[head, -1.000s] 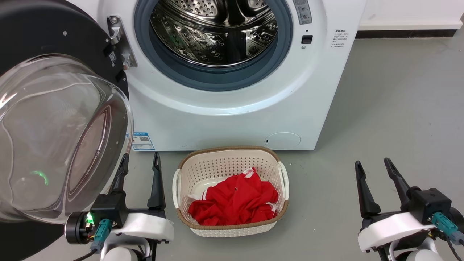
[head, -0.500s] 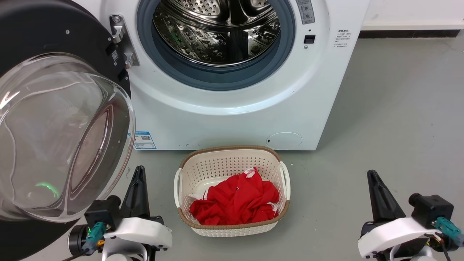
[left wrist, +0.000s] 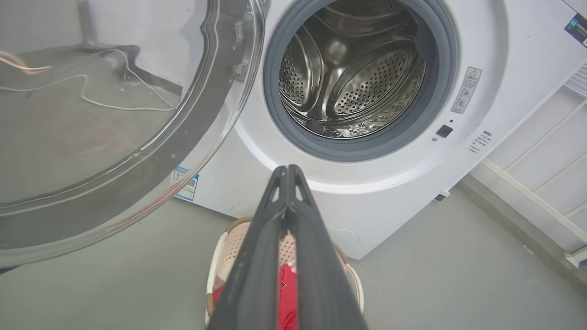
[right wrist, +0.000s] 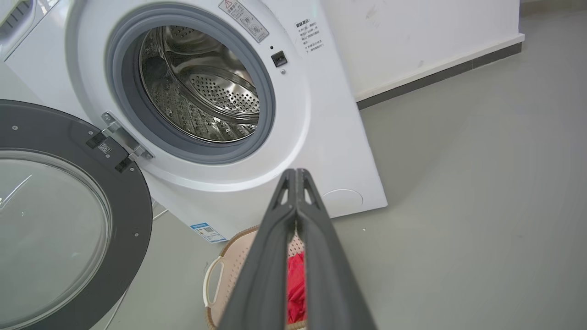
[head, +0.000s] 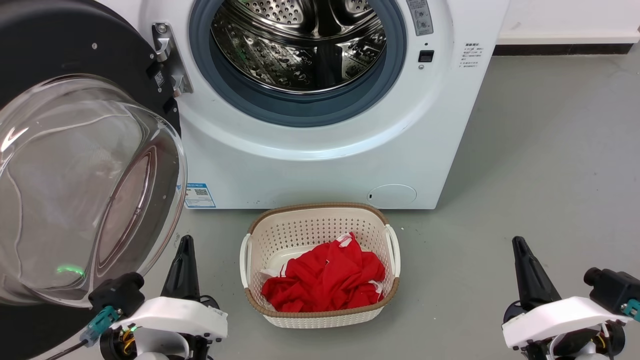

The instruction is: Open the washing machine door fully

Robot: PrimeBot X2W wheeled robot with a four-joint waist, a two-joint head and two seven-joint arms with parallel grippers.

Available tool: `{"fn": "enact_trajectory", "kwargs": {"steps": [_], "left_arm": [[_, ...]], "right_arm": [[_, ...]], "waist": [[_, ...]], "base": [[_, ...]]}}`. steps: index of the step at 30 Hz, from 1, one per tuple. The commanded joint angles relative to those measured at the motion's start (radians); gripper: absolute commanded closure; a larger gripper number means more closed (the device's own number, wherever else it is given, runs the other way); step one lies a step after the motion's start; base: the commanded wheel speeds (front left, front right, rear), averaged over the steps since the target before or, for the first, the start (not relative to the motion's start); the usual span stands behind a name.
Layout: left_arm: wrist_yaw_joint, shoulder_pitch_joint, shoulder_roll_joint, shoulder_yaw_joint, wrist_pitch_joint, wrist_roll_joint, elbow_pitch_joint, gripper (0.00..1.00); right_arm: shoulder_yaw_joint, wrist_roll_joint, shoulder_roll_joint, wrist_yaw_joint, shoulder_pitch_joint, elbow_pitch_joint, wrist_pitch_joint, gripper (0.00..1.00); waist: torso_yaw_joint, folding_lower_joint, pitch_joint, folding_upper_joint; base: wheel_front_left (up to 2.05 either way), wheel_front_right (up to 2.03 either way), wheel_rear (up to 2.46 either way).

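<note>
The round glossy black washing machine door (head: 75,175) is seen swung open at frame left, hinged to the white front-loading washing machine (head: 320,165). Jaws of the left gripper (head: 186,245) and right gripper (head: 519,246) are closed, empty.

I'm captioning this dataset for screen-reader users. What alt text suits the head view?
A white washing machine stands with its black, glass-bowled door swung open to the left, baring the steel drum. A beige laundry basket holding red cloth sits on the grey floor before it, between the shut left end effector and right end effector.
</note>
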Motion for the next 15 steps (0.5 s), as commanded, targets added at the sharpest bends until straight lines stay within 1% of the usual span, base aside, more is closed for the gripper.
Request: {"fn": "enact_trajectory", "kwargs": {"steps": [1, 15], "left_arm": [[-0.007, -0.024, 0.000, 0.009, 0.006, -0.036, -0.010, 1.00], [-0.032, -0.030, 0.000, 0.033, 0.060, -0.254, 0.005, 1.00]], "right_arm": [[-0.003, 0.041, -0.007, 0.000, -0.028, -0.010, 0.005, 1.00], [-0.013, 0.267, -0.011, 0.000, -0.041, 0.010, 0.039, 1.00]], "waist": [[0.000, 0.0000, 0.000, 0.0000], [0.000, 0.0000, -0.007, 0.0000]], "base": [[0.00, 0.00, 0.00], [0.00, 0.00, 0.00]]}}
